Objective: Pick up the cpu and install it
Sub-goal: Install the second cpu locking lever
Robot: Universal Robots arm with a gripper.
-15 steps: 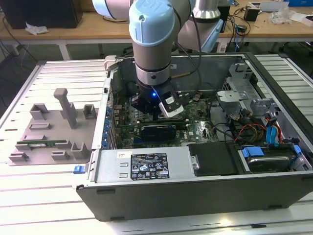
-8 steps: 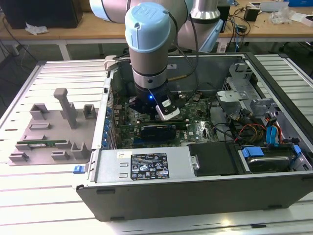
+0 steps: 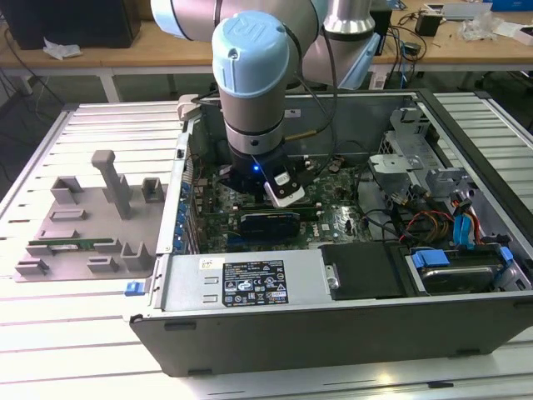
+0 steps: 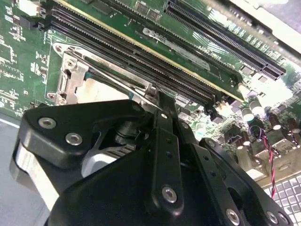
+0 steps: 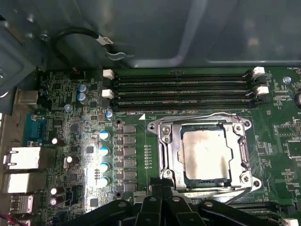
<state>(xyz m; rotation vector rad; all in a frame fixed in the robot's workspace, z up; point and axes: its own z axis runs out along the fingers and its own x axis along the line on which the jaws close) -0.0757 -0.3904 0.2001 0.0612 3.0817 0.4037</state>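
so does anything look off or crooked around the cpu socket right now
Nothing stands out. In the first wrist view the cpu lies flat and square inside the socket frame, its edges parallel to the frame. Its metal top looks a little smudged, nothing more. The memory slots beside it are empty, and the gripper sits at the socket's edge.

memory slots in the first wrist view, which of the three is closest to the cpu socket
The memory slot right beside the socket frame that holds the cpu; the other two lie farther off, toward the case wall.
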